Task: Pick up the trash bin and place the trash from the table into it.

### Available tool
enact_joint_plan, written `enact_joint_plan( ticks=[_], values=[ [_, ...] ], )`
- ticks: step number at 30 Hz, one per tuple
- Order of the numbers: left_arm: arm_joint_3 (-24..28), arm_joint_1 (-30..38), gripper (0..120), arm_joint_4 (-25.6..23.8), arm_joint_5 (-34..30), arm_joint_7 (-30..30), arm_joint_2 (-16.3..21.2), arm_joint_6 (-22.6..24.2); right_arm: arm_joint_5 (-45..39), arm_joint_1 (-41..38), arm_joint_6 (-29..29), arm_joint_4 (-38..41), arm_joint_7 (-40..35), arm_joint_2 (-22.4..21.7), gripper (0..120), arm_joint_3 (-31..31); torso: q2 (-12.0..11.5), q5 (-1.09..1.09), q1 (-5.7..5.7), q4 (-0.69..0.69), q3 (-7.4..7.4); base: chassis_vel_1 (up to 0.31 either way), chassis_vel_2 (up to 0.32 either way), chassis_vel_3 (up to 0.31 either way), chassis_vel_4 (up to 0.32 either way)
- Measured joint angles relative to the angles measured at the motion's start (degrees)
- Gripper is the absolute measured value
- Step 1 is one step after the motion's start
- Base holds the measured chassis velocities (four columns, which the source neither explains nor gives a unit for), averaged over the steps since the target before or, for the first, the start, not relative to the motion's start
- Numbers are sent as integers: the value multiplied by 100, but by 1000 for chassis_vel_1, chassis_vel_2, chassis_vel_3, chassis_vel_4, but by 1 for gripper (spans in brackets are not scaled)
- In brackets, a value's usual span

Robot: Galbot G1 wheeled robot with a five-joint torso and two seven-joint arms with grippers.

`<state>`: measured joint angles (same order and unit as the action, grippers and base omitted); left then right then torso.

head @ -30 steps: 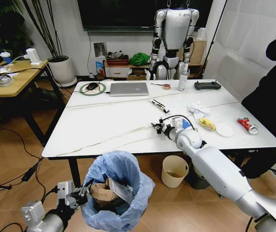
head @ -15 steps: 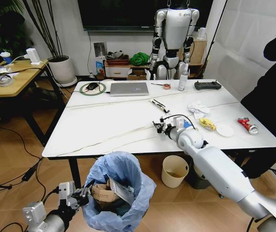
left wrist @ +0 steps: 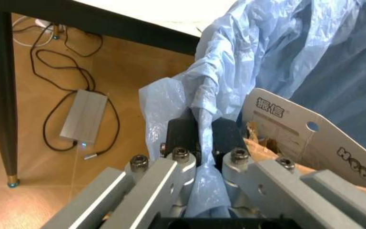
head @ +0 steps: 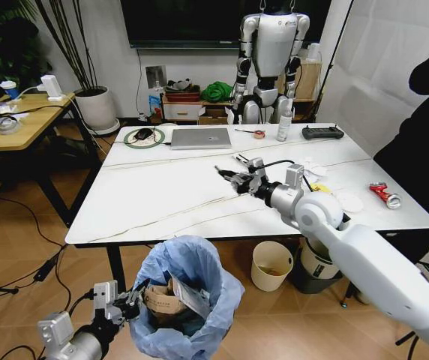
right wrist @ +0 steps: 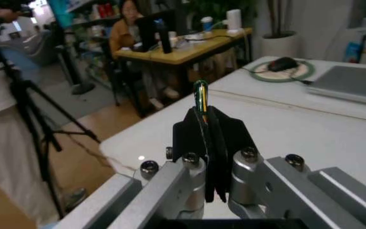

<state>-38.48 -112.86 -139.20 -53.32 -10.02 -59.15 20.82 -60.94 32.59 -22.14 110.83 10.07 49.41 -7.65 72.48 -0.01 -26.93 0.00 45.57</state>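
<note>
1. The right tool hangs above the middle of the white table, pads pressed together on a thin green-and-yellow item that I cannot identify
2. The left tool, low beside the table's front edge, pinches the bag rim of the trash bin
3. A brown cardboard box sits inside that bin
4. A crumpled tissue, white lid and red can lie at the table's right end
</note>
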Motion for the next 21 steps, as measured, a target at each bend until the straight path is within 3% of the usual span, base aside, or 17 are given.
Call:
enact_joint_plan(
  ticks=[9,21],
  values=[
    [-56,70,0,-20,-103,-59,21,30,80,345,298,1160,418,-631,0,-693,0,1,0,0,0,0,0,0,0],
    [-58,74,0,-34,-94,-62,-19,37,541,771,428,1550,592,-1082,0,-922,0,1,0,0,0,0,0,0,0]
  ],
)
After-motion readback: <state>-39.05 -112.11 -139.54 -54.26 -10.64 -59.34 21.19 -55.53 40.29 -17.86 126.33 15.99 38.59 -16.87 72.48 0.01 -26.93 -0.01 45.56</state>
